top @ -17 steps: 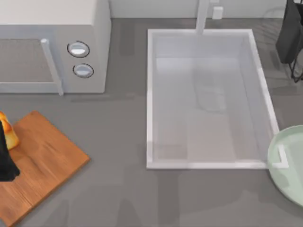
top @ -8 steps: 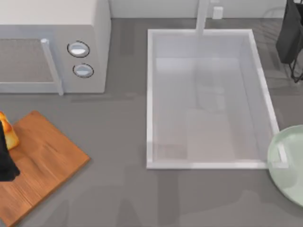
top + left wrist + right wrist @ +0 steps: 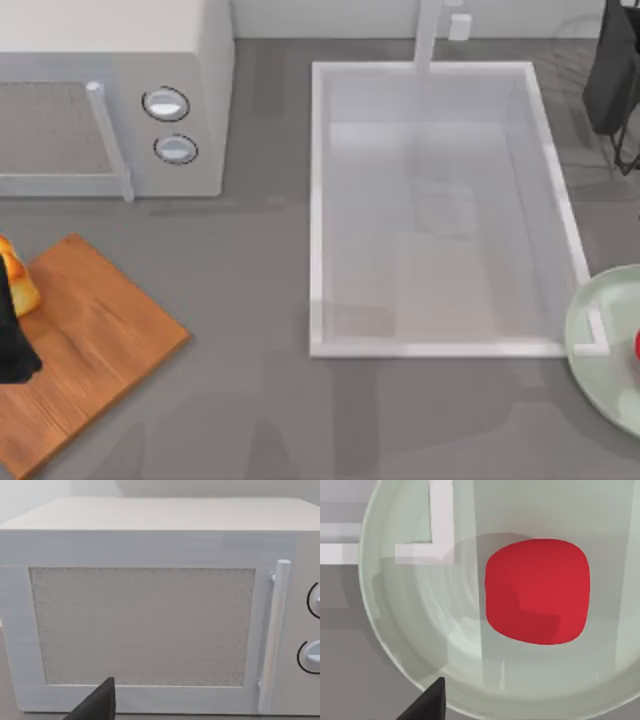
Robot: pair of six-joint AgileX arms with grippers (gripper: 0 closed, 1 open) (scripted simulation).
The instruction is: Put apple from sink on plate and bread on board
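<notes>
While apple [image 3: 537,598] lies on plate [image 3: 600,362], bread [image 3: 18,280] on board [image 3: 95,345], grey table [image 3: 250,300], hands' grip unclear

You have a white microwave [image 3: 110,95] at the far left of the grey counter [image 3: 250,300]. Its door is closed, with a speckled grey window [image 3: 142,625] set in a pale frame. An upright white bar handle [image 3: 275,635] runs along the door's edge, just beside two round knobs [image 3: 166,104], one stacked above the other. A pale wall [image 3: 330,15] stands behind the counter, with a small white block [image 3: 459,26] against it.
</notes>
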